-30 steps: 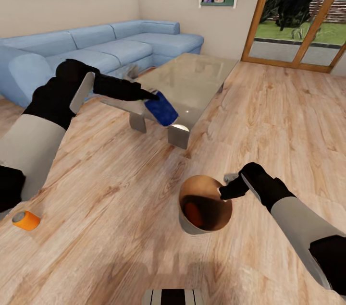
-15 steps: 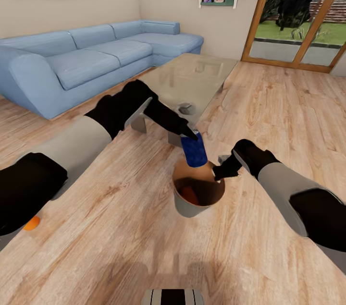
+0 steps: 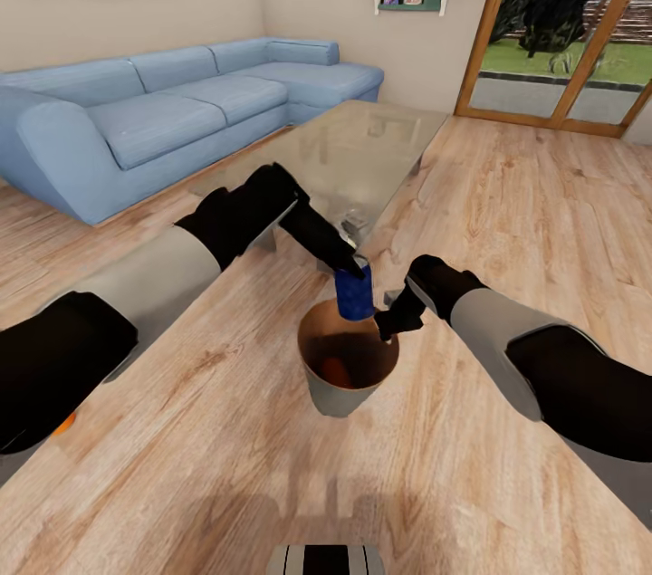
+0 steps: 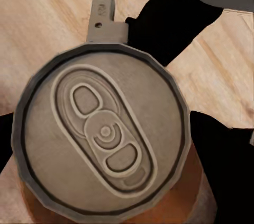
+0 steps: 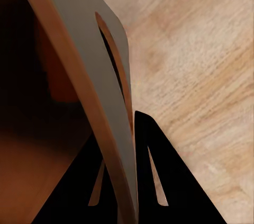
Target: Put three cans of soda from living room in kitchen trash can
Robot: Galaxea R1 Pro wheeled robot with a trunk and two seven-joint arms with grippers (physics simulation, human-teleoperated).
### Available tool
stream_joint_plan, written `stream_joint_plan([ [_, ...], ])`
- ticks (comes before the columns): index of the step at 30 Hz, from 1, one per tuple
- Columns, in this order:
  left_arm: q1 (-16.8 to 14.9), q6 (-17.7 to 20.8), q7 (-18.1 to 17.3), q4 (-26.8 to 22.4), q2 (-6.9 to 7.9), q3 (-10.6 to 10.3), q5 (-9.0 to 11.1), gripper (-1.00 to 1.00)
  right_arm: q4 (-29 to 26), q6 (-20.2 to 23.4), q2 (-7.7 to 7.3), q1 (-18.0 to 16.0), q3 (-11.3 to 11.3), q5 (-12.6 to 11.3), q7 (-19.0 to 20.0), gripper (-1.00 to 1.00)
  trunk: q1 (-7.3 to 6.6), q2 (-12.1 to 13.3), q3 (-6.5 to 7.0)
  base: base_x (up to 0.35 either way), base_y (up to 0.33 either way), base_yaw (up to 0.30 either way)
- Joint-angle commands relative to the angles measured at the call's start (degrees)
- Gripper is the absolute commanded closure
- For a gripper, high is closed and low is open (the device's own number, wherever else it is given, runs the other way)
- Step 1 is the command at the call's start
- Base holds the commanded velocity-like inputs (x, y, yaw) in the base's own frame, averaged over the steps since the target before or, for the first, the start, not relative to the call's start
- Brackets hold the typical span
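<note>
My left gripper (image 3: 349, 271) is shut on the blue can of soda (image 3: 354, 294) and holds it upright just over the far rim of the tash can (image 3: 337, 397). Its grey top (image 4: 103, 134) faces the left wrist camera. The bin has a grey outer wall and a brown inside. An orange can of soda (image 3: 337, 370) lies inside it. My right gripper (image 3: 388, 328) is shut on the bin's right rim; the wall (image 5: 79, 49) runs between its black fingers (image 5: 153, 181). A second orange can (image 3: 63, 423) lies on the floor at the near left, mostly hidden behind my left arm.
The low glass table (image 3: 362, 145) stands just beyond the bin. The blue corner sofa (image 3: 181, 109) runs along the left wall. Glass doors (image 3: 561, 23) are at the back right. Open wooden floor (image 3: 507, 222) lies to the right and near me.
My left arm carried the blue can from the glass table's edge to above the bin. My right gripper and the bin shifted left and a little away from me.
</note>
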Motion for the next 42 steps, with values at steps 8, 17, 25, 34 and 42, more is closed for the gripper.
stream_joint_plan([
  [8, 1.87, -0.94, -0.05, 2.41, -0.18, -0.17, -4.64, 1.00, 3.35, 0.24, 1.11, -2.84, -0.54, -0.98, -0.18, 1.00, -0.01, 0.00, 0.01, 0.000, 0.000, 0.000],
  [17, 7.48, -4.91, 0.16, 2.67, -0.17, -1.17, -5.08, 1.00, 7.44, 0.24, 1.78, -7.10, -0.57, -0.98, -0.21, 1.00, -0.01, 0.00, 0.01, 0.000, 0.000, 0.000],
  [25, 10.53, -7.84, 0.74, 2.73, -0.59, -1.40, -5.12, 1.00, 8.19, 0.24, 2.67, -8.95, -0.53, -0.98, -0.21, 1.00, -0.01, 0.00, 0.01, 0.000, 0.000, 0.000],
  [34, 13.11, -11.77, 6.72, 4.97, -0.76, -1.42, -5.11, 1.00, 8.26, 0.24, 3.28, -9.51, -0.45, -0.98, -0.21, 1.00, -0.01, 0.00, 0.01, 0.000, 0.000, 0.000],
  [42, 14.06, -11.86, 11.81, 5.15, -0.72, -2.33, -5.19, 1.00, 8.25, 0.24, 3.42, -9.52, -0.44, -0.98, -0.21, 1.00, -0.01, 0.00, 0.01, 0.000, 0.000, 0.000],
])
